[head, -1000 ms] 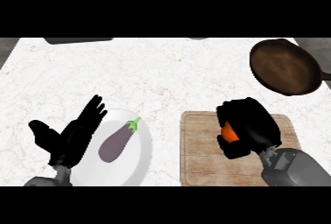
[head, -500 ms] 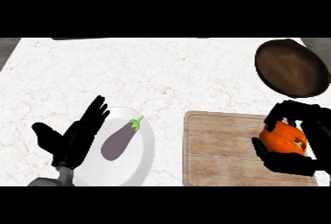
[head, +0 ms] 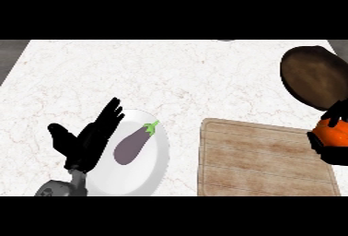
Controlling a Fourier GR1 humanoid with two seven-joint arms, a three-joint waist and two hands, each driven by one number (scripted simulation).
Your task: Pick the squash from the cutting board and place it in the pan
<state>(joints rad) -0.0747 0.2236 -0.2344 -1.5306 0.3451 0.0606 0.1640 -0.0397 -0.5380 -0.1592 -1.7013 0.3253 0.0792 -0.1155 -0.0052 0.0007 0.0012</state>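
An orange squash (head: 334, 134) shows at the right edge, over the right end of the wooden cutting board (head: 262, 159). My right hand (head: 331, 154) is shut on it, black fingers curled round it, and is partly cut off by the edge. The dark brown pan (head: 314, 77) lies on the counter at the upper right, just beyond the squash. My left hand (head: 85, 140) rests open, fingers up, over the left edge of the white plate (head: 146, 173).
A purple eggplant (head: 132, 145) with a green stem lies on the white plate. The marble counter stretches wide behind the plate and board. The counter's far edge is out of sight.
My right hand has carried the squash up off the board and to the right, toward the pan. The view has shifted a little. The left hand has stayed in place.
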